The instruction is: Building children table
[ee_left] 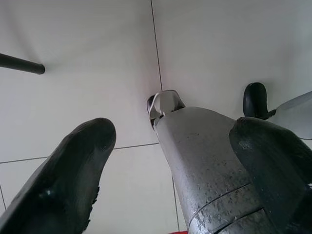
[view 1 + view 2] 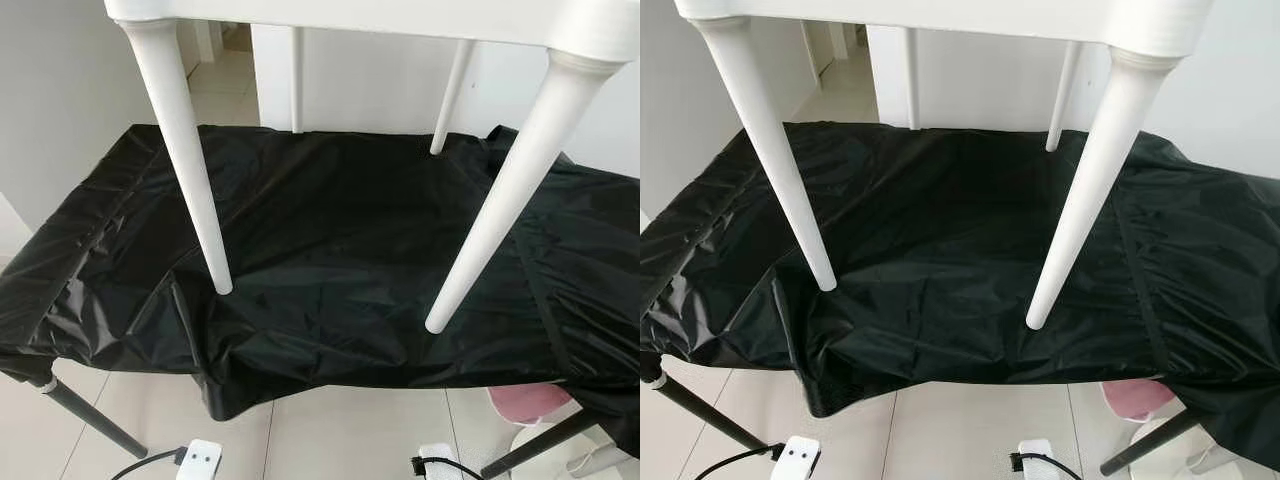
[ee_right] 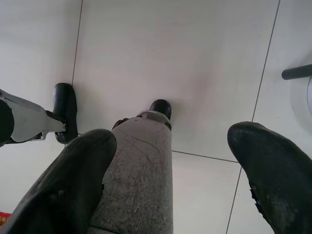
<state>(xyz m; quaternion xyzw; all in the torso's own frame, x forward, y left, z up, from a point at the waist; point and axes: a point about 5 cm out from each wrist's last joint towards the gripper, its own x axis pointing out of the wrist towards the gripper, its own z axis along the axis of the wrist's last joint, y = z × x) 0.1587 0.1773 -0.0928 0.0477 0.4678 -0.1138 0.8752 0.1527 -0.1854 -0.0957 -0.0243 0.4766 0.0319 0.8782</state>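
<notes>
The left tool (image 1: 161, 165) hangs low over the tiled floor (image 1: 87, 58), its fingers (image 1: 63, 180) spread and holding nothing. Ahead, the white children's table (image 2: 400, 15) stands on the counter draped in black sheet (image 2: 340, 230), with four tapered legs (image 2: 185, 150) resting on the slippery-looking plastic. It looks light, rigid and smooth, so gripping a leg near the top seems safest. The right tool (image 3: 175, 175) likewise hangs spread and empty above the floor.
</notes>
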